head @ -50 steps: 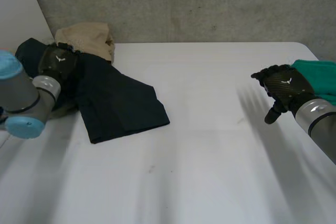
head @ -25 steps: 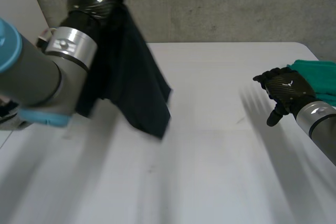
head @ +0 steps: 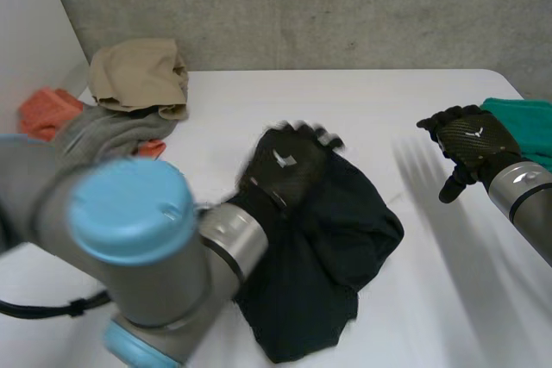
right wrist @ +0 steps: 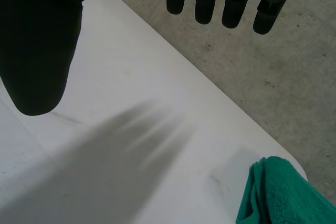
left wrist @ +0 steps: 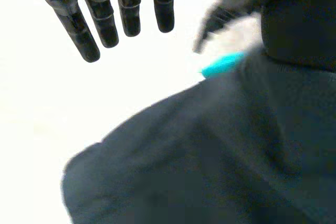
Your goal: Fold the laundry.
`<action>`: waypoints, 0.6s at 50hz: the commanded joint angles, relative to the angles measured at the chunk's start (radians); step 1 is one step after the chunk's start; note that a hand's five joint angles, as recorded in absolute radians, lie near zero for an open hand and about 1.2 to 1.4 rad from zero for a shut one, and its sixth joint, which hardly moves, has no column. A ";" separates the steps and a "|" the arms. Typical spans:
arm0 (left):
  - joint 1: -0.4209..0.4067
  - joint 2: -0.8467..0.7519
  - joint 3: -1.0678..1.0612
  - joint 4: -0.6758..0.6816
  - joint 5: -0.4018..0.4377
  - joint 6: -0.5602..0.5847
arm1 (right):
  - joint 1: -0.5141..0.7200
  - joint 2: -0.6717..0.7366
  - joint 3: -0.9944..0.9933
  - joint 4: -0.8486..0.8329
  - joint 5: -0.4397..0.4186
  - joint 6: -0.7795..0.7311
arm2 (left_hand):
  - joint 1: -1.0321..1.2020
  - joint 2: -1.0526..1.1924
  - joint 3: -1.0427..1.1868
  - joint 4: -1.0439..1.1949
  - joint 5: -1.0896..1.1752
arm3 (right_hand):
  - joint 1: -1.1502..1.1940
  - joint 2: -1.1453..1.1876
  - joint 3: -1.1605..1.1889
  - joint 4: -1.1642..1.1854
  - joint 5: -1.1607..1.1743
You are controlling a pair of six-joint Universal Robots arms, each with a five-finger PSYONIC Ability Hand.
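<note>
Your left hand [head: 289,165] is hovering over the crumpled dark navy fabric garment [head: 345,252], which is lying in a heap near the middle of the white tabletop [head: 388,105]. In the left wrist view its fingers [left wrist: 123,17] are reaching out straight over bare tabletop and gripping nothing. The dark mass beside the palm is blurred, so I cannot confirm whether the thumb is touching cloth.

Your right hand [head: 470,146] is hanging above the right side of the tabletop, well apart from the garment. Its fingers [right wrist: 233,3] are loosely extended and empty, with a green terry cloth [head: 526,122] just behind it. A beige cloth [head: 138,71], a grey cloth [head: 103,134] and an orange cloth [head: 47,109] are waiting at the far left corner.

Judgement: the step in hand is spreading the garment flat, and folding proper is not yet beginning. To do it well, bring the right hand across to the heap and find an edge or corner with each hand. Then draw them apart low over the tabletop until the layers are lying single. Avoid pressing on the middle of the bundle, which would likely set creases.
</note>
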 commanded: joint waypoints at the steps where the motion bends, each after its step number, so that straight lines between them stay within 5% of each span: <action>1: 0.156 0.167 -0.092 0.000 -0.025 0.002 | 0.001 -0.001 0.003 0.003 -0.001 0.000 | -0.022 -0.016 -0.012 -0.011 0.005 | -0.047 -0.037 -0.038 -0.037 -0.042; 9: 0.326 0.173 -0.223 0.008 0.026 0.046 | 0.004 -0.001 0.005 0.005 -0.002 0.000 | 0.002 0.008 0.011 0.012 0.029 | -0.047 -0.037 -0.038 -0.037 -0.042; 15: 0.390 0.051 -0.263 0.008 0.109 0.204 | 0.013 0.002 0.012 0.005 -0.002 -0.002 | 0.043 0.048 0.052 0.053 0.070 | -0.047 -0.037 -0.038 -0.037 -0.042; 21: 0.410 -0.024 -0.273 0.017 0.129 0.332 | 0.013 0.007 0.015 0.005 -0.002 -0.002 | 0.099 0.104 0.108 0.109 0.125 | -0.047 -0.037 -0.038 -0.037 -0.042; 30: 0.437 0.069 -0.280 0.017 0.171 0.319 | 0.013 0.011 0.020 0.005 0.001 -0.003 | 0.298 0.304 0.308 0.309 0.325 | -0.047 -0.037 -0.038 -0.037 -0.042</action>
